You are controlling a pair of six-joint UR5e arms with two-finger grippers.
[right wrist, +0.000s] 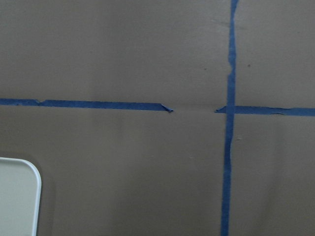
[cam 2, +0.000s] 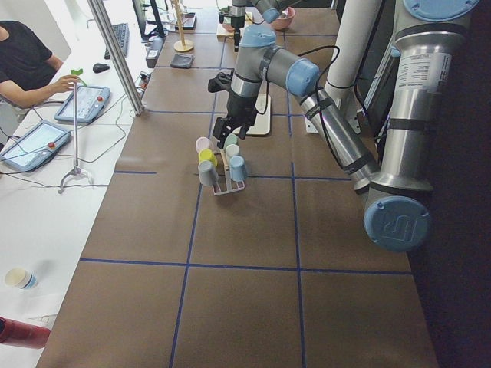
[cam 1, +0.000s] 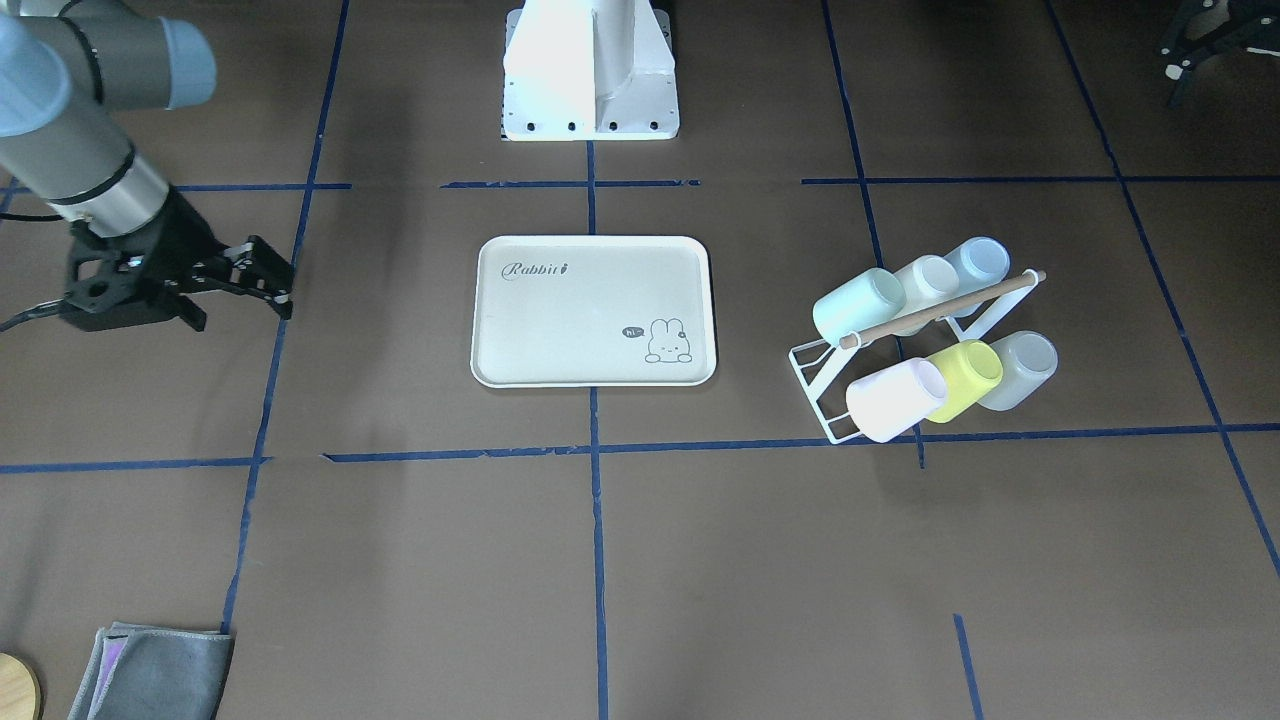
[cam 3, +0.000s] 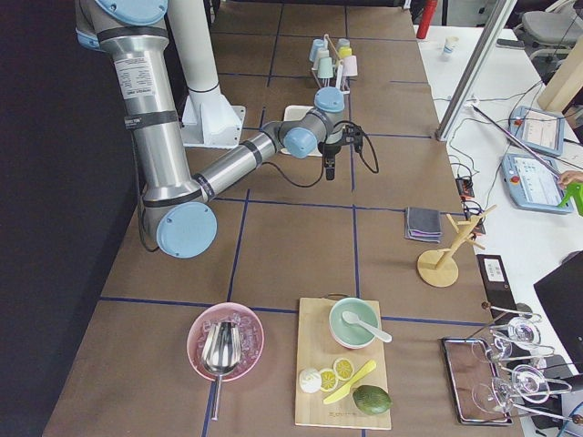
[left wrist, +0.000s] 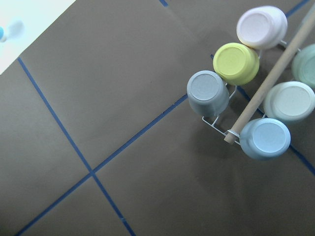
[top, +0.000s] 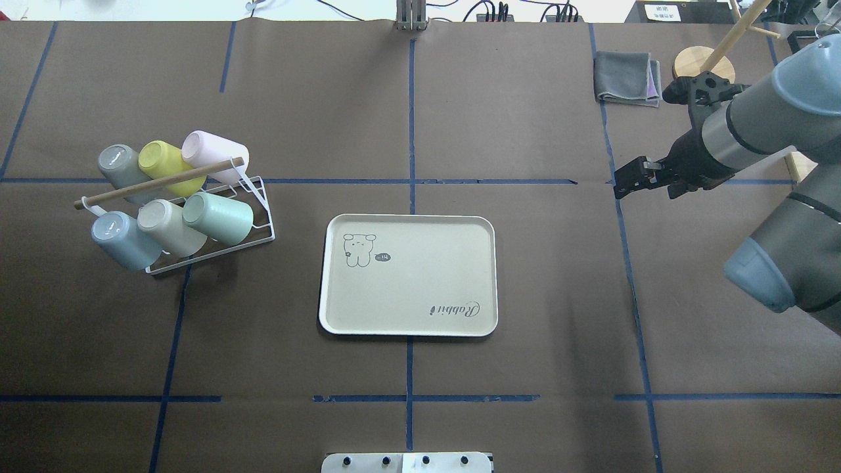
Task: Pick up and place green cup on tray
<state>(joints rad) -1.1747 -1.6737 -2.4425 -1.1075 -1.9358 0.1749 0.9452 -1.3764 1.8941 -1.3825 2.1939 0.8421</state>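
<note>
The green cup (cam 1: 858, 305) is a pale mint tumbler lying on its side in a white wire rack (cam 1: 815, 375), at the end nearest the tray. It also shows in the overhead view (top: 220, 218) and at the right edge of the left wrist view (left wrist: 307, 64). The cream tray (cam 1: 580, 310) with "Rabbit" script lies empty at the table's middle (top: 407, 282). My right gripper (cam 1: 260, 275) hangs open and empty well off the tray's side (top: 632, 177). My left gripper (cam 2: 230, 126) hovers above the rack; it is open.
The rack also holds a yellow-green cup (cam 1: 965, 378), a pink cup (cam 1: 893, 398), a pale blue cup (cam 1: 980, 262) and others under a wooden rod (cam 1: 940, 310). A folded grey cloth (top: 627, 75) and a wooden stand (top: 703, 62) sit beyond my right gripper.
</note>
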